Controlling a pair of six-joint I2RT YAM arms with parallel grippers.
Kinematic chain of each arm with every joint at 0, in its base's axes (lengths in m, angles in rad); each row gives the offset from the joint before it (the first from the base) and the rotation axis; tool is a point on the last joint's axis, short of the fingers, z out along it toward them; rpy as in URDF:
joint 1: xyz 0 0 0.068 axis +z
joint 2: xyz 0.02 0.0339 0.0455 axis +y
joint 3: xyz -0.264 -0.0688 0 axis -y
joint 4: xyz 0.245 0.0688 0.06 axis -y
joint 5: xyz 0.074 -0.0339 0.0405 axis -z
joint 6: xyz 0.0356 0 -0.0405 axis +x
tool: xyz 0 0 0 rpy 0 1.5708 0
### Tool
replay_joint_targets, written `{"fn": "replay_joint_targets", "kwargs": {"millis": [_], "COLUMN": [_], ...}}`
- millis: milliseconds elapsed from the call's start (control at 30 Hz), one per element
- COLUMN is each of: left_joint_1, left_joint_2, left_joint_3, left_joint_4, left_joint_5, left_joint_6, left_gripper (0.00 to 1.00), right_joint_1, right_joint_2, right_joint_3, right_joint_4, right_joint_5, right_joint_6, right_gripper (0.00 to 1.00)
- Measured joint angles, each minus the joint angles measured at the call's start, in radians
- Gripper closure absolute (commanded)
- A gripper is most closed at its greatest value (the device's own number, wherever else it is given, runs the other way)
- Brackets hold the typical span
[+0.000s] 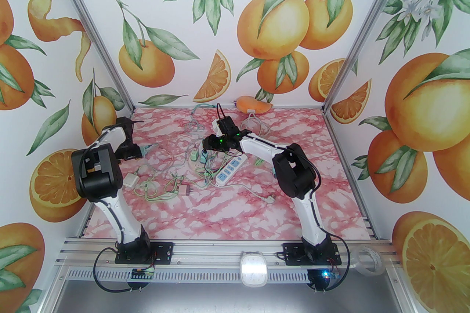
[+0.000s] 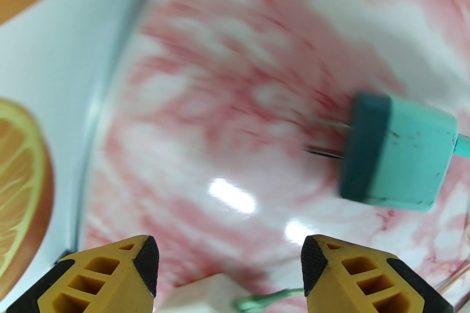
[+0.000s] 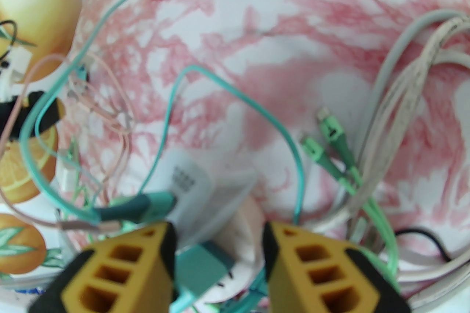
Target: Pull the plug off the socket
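Counter (image 1: 227, 216): near half bare, cables crowding middle and far edge. We count one power strip (image 1: 230, 169), two green connector tips (image 3: 323, 135). Left fingers (image 2: 147, 260): spread, empty, by the left wall; teal plug (image 2: 400, 153) loose ahead. Right fingers (image 3: 167, 249): flanking a second teal plug (image 3: 200, 267) over a white socket (image 3: 244, 227); grip we cannot tell

Power strip (image 1: 227, 172): far end just in front of right arm (image 1: 257, 147). Teal plug (image 3: 200, 267) on round white socket blurred, cut by bottom edge; seating unreadable.

Cable tangle (image 1: 183, 164) around power strip (image 1: 228, 172)
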Motion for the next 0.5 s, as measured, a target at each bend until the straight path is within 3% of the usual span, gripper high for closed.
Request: {"fn": "replay_joint_targets", "kwargs": {"millis": [300, 500], "left_joint_1": [-0.011, -0.165], "left_joint_2": [-0.173, -0.387], "left_joint_3": [-0.006, -0.068], "left_joint_4": [0.031, 0.108], "left_joint_5": [0.054, 0.134], "left_joint_6": [-0.040, -0.029], "left_gripper": [0.32, 0.34], "right_joint_1": [0.000, 0.000], "right_joint_2": [0.000, 0.000], "right_joint_3": [0.000, 0.000], "right_joint_4": [0.000, 0.000], "right_joint_5": [-0.003, -0.003], "right_joint_6": [0.000, 0.001], "right_gripper": [0.55, 0.55]}}
